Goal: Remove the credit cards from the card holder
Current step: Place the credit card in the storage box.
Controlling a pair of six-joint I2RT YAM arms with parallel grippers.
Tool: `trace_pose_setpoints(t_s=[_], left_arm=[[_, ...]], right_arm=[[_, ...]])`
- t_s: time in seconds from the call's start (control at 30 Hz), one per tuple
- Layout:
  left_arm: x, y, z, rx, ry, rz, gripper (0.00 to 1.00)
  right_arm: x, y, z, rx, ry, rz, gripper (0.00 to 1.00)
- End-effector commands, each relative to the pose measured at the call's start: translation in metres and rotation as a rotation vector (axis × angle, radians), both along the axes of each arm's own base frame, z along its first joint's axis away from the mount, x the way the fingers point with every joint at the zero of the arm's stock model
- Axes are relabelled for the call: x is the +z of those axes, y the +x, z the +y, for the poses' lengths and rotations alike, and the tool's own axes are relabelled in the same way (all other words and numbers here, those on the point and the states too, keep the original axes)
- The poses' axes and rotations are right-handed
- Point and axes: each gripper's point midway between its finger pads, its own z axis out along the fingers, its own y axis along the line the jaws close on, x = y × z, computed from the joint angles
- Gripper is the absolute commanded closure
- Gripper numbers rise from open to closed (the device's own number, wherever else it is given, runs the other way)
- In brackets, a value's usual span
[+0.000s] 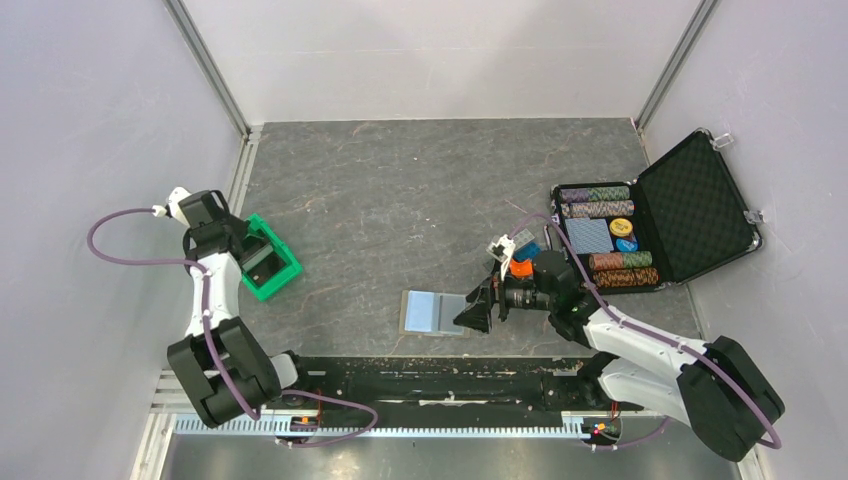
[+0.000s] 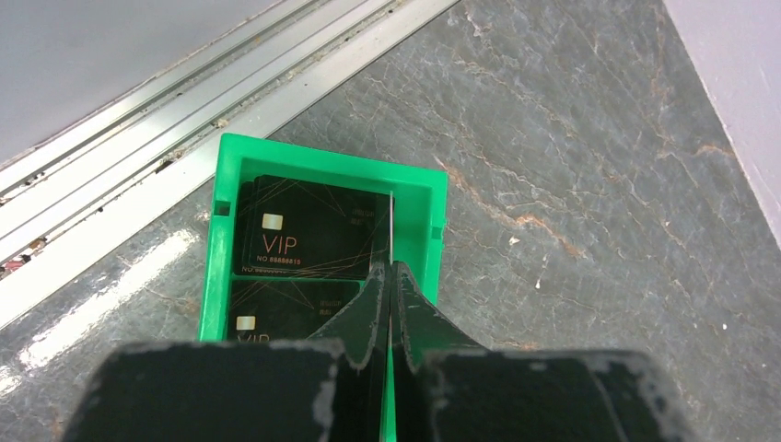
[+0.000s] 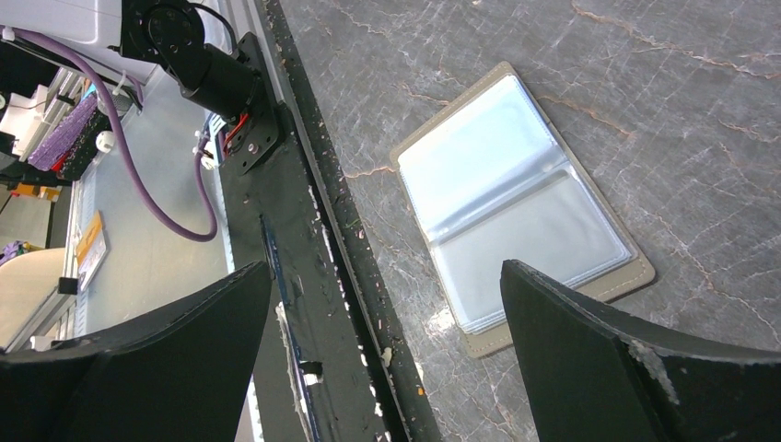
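Over on the left of the table point(image 1: 400, 200), the left gripper point(image 2: 389, 276) hung above a green bin point(image 2: 322, 168) that sat close to the left wall rail. Its fingers were clenched on a thin dark card point(image 2: 390, 226), held edge-on so that only a narrow line of it rose from between the fingertips, over the right-hand part of the bin. Whether the card's far edge touched the bin wall could not be told. Inside the bin lay black credit cards point(image 2: 308, 241) in two piles, flat and face up. The farther one showed a pale chip and the word VIP with a number beneath. The nearer one showed its chip and the top of the same word before the gripper body hid the rest.

Well apart from all that, the card holder point(image 3: 516, 207) lay spread open and flat on the table near its front edge, with a taupe border around shiny pale-blue sleeves facing up and a fold line across its middle. The right gripper point(image 1: 476, 312) sat just beside the holder's right edge in the overhead view, pointing towards it. Its jaws stood wide apart with nothing between them. From the wrist view one finger covered the middle of one edge of the holder, though contact could not be judged. Farther back on the right, an open black case point(image 1: 690, 200) with rows of poker chips stood by the wall.
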Motion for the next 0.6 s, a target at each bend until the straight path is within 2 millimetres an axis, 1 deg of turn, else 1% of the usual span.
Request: trace_pose_setpoints(t_s=[0.0, 0.23, 0.43, 0.57], left_arm=[[0.007, 0.014, 0.008, -0.065, 0.075, -0.016, 0.98], [-0.011, 0.023, 0.004, -0.14, 0.049, 0.048, 0.98], [-0.017, 0.022, 0.009, -0.139, 0.07, 0.092, 0.98], [-0.023, 0.019, 0.014, -0.127, 0.073, 0.136, 0.96]], right_arm=[[0.014, 0.011, 0.003, -0.014, 0.038, -0.06, 0.02], [0.013, 0.014, 0.001, -0.015, 0.039, -0.049, 0.02], [0.015, 0.015, -0.002, -0.022, 0.044, -0.052, 0.02], [0.014, 0.015, -0.004, -0.027, 0.045, -0.05, 0.02]])
